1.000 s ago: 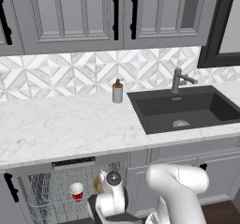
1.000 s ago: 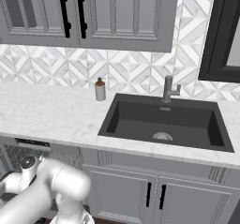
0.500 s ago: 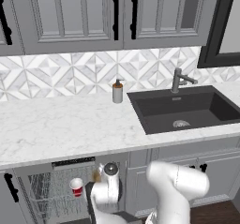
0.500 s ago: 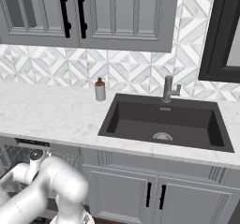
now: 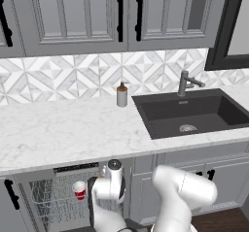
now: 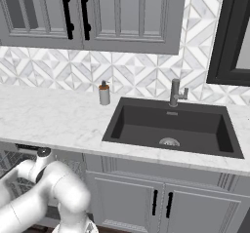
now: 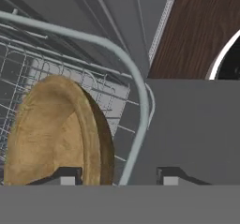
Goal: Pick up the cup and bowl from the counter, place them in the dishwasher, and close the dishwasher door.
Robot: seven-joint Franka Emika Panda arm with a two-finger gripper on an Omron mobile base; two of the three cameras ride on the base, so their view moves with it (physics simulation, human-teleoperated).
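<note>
Desk [image 5: 58, 129]: long marble slab. It carries a soap bottle [image 5: 122, 95] at 12 o'clock beside the sink [image 5: 192, 112]. Neither cup nor bowl stands on it.

Dishwasher [image 5: 53, 202], under the desk at 7 o'clock in the left base view: open, wire rack [image 5: 46, 204] exposed. Its door [image 7: 197, 129] looks to be the flat grey panel at 3 o'clock in the hand view, folded down.

Bowl [image 7: 51, 134]: in the rack, tilted on edge, at 8 o'clock in the hand view.

Cup [image 5: 79, 190]: upright in the rack, left of the arm.

Progress, judged: both items loaded. Closing the door remains.

Arm: folded low in front of the cabinets, wrist reaching down into the dishwasher opening.

Claw [image 7: 117, 176]: tips spread apart, one just beside the bowl's rim, the other over the grey panel. It appears open and holds nothing.
</note>
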